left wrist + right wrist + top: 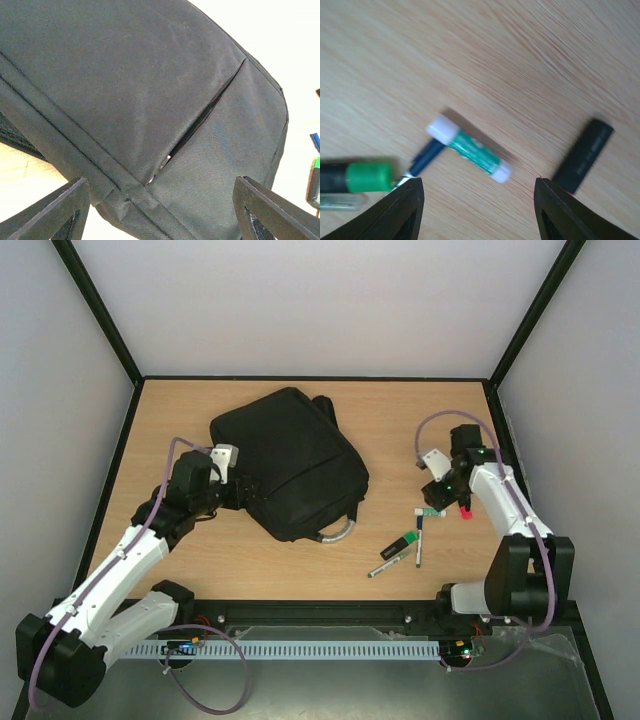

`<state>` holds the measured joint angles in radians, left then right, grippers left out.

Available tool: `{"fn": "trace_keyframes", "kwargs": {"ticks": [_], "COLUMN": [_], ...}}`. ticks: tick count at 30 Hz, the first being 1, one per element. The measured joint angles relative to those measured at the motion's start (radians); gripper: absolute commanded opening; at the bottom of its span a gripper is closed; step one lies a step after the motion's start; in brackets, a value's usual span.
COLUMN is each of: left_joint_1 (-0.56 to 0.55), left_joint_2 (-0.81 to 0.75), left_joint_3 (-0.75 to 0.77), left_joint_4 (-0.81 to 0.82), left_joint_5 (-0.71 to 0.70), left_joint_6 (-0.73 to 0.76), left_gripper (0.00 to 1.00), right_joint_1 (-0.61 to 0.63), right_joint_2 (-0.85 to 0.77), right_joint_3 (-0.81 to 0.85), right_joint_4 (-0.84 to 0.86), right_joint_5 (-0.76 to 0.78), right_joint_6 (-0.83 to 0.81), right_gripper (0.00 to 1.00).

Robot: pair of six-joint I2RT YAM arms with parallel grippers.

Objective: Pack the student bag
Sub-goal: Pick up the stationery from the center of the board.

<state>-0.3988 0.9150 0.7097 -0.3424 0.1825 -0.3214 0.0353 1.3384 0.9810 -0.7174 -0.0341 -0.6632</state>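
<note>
The student bag (290,462) is a large black fabric backpack lying flat mid-table, its grey loop handle (338,532) at the near edge. My left gripper (238,492) is open at the bag's left edge. In the left wrist view the bag (150,80) fills much of the frame, and its zip (200,125) gapes a little between and beyond my open left gripper (161,200). My right gripper (440,496) is open and empty above a green-and-white glue stick (468,148), which lies on the wood just ahead of the gripper (477,200).
Right of the bag lie the glue stick (430,511), a black item with a red end (465,510), a blue-capped pen (419,540), a green-and-black marker (398,546) and a thin pen (382,568). Black frame rails border the table.
</note>
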Motion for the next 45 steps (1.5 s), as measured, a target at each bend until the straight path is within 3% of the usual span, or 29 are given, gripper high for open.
{"fn": "trace_keyframes", "kwargs": {"ticks": [7, 16, 41, 45], "left_joint_1": [0.000, 0.000, -0.007, -0.010], "left_joint_2": [-0.006, -0.042, -0.063, -0.063], "left_joint_3": [-0.008, -0.010, -0.018, -0.018], "left_joint_4": [0.001, 0.002, 0.007, 0.007], "left_joint_5": [-0.006, -0.008, -0.023, -0.027], "left_joint_6": [0.000, 0.000, 0.000, 0.000], "left_gripper": [0.80, 0.81, 0.81, 0.81], "right_joint_1": [-0.185, -0.253, -0.331, -0.331], "right_joint_2": [0.118, 0.231, 0.388, 0.389], "right_joint_3": [0.026, 0.026, 0.043, 0.043], "right_joint_4": [0.017, 0.070, 0.086, 0.086], "right_joint_5": [0.035, 0.111, 0.122, 0.117], "right_joint_6": [0.085, 0.137, 0.169, 0.175], "right_gripper": [0.69, 0.70, 0.40, 0.26]}}
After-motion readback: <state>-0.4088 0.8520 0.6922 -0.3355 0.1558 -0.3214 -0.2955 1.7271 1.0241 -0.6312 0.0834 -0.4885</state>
